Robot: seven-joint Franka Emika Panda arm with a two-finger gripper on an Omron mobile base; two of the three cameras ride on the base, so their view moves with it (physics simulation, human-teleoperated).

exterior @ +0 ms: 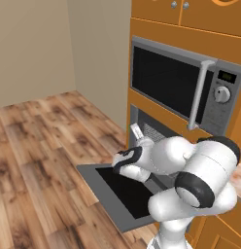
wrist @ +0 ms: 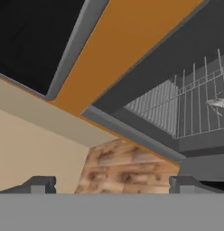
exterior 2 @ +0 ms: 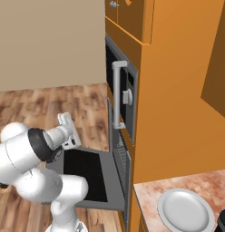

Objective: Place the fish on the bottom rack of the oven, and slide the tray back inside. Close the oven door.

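The oven [exterior: 142, 119] stands open, and its door [exterior: 120, 194] lies flat, black pane up. The hand view looks into the dark cavity, where the small pale fish [wrist: 218, 103] lies on the wire rack [wrist: 190, 108]. The rack's bars [exterior: 154, 131] also show inside the opening from the left base camera. My gripper [wrist: 113, 185] is open and holds nothing; it hangs above the door's left part, in front of the oven's left edge [exterior: 137, 132]. From the right base camera the gripper [exterior 2: 66, 121] points to the right over the door [exterior 2: 87, 174].
A grey microwave [exterior: 180, 85] with a vertical bar handle [exterior: 199, 92] sits above the oven in orange cabinetry. A round white plate [exterior 2: 186, 210] rests on the counter to the right, beside a black object [exterior 2: 223, 221]. Wooden floor [exterior: 40, 146] spreads to the left.
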